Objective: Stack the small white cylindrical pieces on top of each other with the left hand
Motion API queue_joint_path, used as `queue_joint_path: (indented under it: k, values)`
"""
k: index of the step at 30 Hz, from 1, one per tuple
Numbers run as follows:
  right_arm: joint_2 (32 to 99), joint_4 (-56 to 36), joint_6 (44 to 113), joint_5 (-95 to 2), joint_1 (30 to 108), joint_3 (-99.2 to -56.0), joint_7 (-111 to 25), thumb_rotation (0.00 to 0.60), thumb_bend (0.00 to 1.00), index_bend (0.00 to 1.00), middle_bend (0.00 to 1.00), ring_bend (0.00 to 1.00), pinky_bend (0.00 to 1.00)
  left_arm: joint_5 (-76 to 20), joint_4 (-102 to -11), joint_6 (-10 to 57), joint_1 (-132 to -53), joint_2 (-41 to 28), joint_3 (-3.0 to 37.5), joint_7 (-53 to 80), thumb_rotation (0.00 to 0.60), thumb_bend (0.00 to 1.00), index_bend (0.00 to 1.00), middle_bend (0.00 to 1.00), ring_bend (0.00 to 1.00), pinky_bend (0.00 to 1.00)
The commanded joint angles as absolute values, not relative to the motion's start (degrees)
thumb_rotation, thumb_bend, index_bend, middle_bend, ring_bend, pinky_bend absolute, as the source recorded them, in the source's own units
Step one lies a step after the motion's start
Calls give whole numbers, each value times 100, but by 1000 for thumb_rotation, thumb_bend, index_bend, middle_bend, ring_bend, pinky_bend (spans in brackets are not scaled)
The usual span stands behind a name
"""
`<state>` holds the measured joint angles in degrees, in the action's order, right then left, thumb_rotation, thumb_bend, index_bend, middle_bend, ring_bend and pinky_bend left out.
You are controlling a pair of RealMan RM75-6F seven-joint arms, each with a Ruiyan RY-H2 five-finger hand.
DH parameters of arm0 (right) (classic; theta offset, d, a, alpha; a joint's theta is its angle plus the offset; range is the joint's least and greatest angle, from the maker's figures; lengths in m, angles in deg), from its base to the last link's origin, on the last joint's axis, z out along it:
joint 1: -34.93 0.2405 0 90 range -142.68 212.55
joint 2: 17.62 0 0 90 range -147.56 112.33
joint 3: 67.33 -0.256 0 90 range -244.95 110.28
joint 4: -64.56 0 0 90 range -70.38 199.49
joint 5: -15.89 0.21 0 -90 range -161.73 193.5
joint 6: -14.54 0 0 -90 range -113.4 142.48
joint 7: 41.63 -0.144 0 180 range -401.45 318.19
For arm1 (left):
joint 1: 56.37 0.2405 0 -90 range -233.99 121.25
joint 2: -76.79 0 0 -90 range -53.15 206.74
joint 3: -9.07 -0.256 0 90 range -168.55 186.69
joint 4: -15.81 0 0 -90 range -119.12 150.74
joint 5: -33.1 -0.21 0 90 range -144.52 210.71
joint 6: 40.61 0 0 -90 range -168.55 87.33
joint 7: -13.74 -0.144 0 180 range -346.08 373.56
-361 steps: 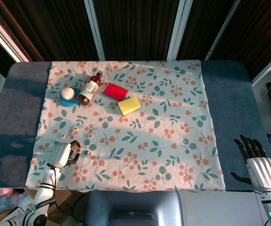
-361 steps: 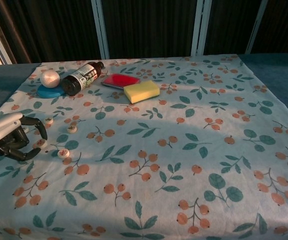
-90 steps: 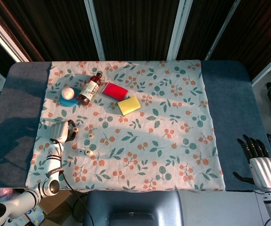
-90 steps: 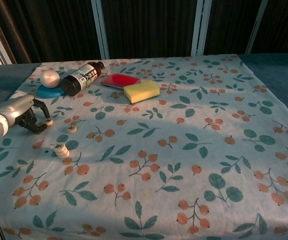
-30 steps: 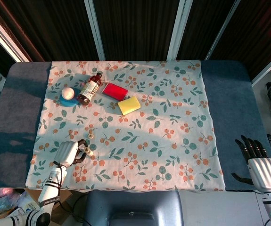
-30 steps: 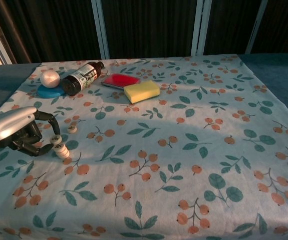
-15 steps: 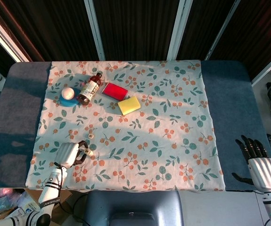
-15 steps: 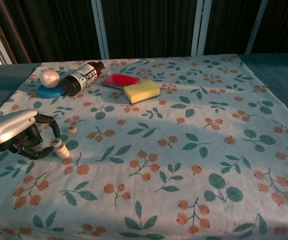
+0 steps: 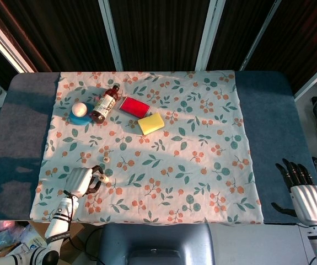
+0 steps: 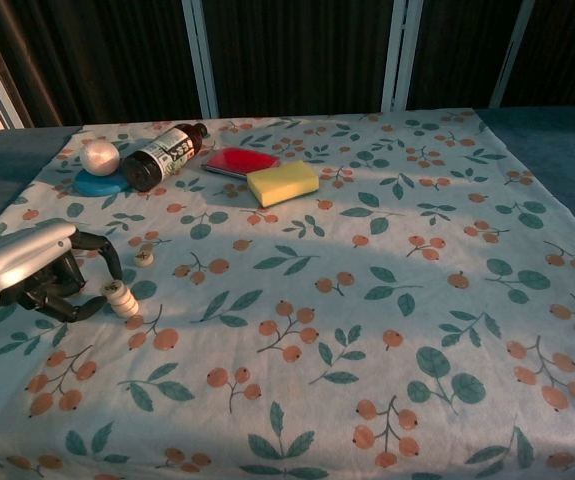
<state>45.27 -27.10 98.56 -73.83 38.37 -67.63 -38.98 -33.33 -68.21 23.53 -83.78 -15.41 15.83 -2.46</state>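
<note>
Three small white cylindrical pieces stand as a stack (image 10: 120,297) on the flowered cloth at the front left; the head view shows the same stack (image 9: 104,178). My left hand (image 10: 37,270) lies just left of it, fingers (image 10: 108,256) curved over and around the stack with a thin gap, holding nothing. In the head view my left hand (image 9: 80,181) sits near the cloth's front edge. One more white piece (image 10: 144,257) lies loose beyond the stack, the loose piece (image 9: 107,159). My right hand (image 9: 307,199) rests off the cloth at the far right, fingers spread.
At the back left lie a brown bottle (image 10: 165,154) on its side, a white ball (image 10: 99,156) on a blue dish (image 10: 99,183), a red block (image 10: 239,161) and a yellow sponge (image 10: 283,182). The flowered cloth (image 10: 387,300) covers the table.
One second ago my left hand pinched a piece just above the stack. That piece now sits on top, and the fingers have loosened around it. The right hand has not moved.
</note>
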Motion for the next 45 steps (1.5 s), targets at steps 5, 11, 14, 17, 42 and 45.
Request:
queue_joint_path:
  k: [5, 11, 14, 17, 42, 45]
  values:
    - [4527, -2710, 9868, -7382, 3832, -6767, -3899, 600, 153, 0, 0, 0, 0, -3364, -6860, 2384, -8372, -1502, 1611, -208, 600, 400, 410, 1000, 1000, 1000]
    - [4526, -2707, 9860, -7371, 3836, -6773, -3910, 600, 153, 0, 0, 0, 0, -3441, -7236, 2531, -8346, -1215, 1825, 94, 600, 403, 407, 1000, 1000, 1000]
    - [4528, -2711, 9861, -7378, 3838, -6773, -3910, 600, 152, 0, 0, 0, 0, -3417, -7449, 2574, -8371, -1031, 2041, 312, 600, 402, 406, 1000, 1000, 1000]
    - [4538, -2714, 9838, -7381, 3848, -6768, -3887, 600, 153, 0, 0, 0, 0, -3324, -7289, 2544, -8486, -1034, 2241, 348, 600, 401, 407, 1000, 1000, 1000]
    - [4548, -2721, 9820, -7306, 3850, -6794, -3868, 600, 152, 0, 0, 0, 0, -2284, -5508, 1268, -9424, -1925, 2407, -35, 600, 386, 431, 1000, 1000, 1000]
    - [4546, -2729, 9807, -7312, 3856, -6789, -3863, 600, 152, 0, 0, 0, 0, -2235, -5409, 1236, -9467, -2010, 2369, -109, 600, 385, 431, 1000, 1000, 1000]
